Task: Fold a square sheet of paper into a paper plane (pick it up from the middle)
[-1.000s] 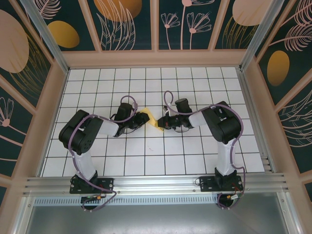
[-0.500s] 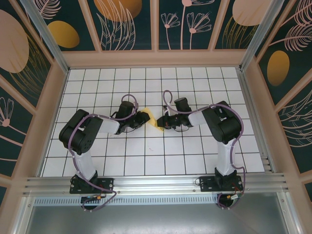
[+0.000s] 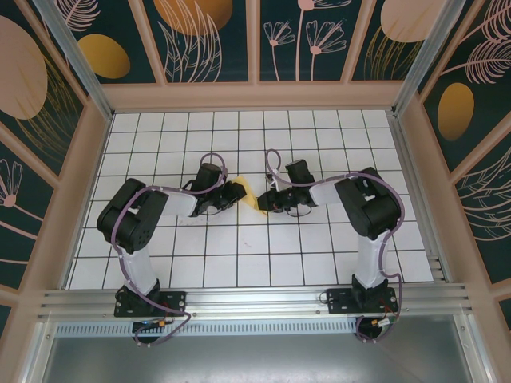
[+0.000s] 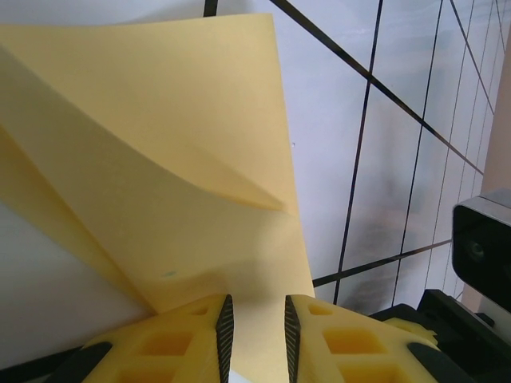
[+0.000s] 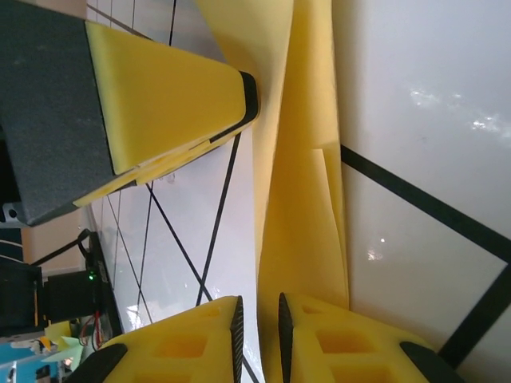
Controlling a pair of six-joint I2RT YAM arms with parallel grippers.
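The square sheet of paper (image 3: pixel 250 194) is a folded, creased yellow wedge lying on the tiled table between the two grippers. In the left wrist view the paper (image 4: pixel 176 159) spreads ahead in layered folds and runs under the narrow gap of my left gripper (image 4: pixel 255 319), whose jaws stand slightly apart over it. In the right wrist view the paper (image 5: pixel 303 199) is a long narrow strip reaching my right gripper (image 5: pixel 258 319). Those jaws are a little apart, with the paper's edge by the right pad. The left gripper's finger (image 5: pixel 176 88) touches the strip's far end.
White table (image 3: pixel 239 247) with a black grid, walled by patterned panels (image 3: pixel 255 88) at the back and both sides. Both arms (image 3: pixel 136 219) (image 3: pixel 363 203) bend inward to the middle. Open tiles lie in front of and behind the paper.
My right gripper's jaws have parted from shut to slightly open at the paper. The left gripper and the paper have stayed in place.
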